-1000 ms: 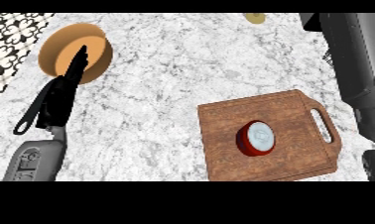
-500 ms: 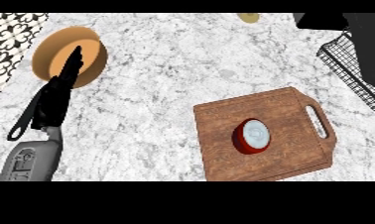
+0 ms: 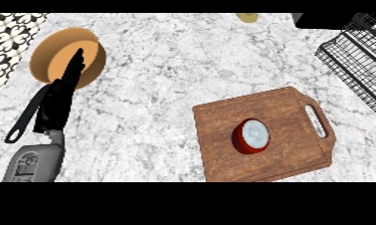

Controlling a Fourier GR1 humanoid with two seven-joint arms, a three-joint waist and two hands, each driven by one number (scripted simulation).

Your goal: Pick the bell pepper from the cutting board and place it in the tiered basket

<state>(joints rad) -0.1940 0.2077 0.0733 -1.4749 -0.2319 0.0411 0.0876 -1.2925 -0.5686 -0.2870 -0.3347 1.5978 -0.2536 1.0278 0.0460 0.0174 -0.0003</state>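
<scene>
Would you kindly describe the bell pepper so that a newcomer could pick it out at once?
Start at the marble counter and find the brown wooden cutting board with a handle slot, at the lower right. The bell pepper sits near its middle. It is the only thing on the board, round and red with a pale top.

Standing here, I can read no word, number, brand or sign on anything. The only thing like a label is a small dark-lined panel on the grey left forearm, at the near left. Its marks are too small to tell as letters or figures.
</scene>
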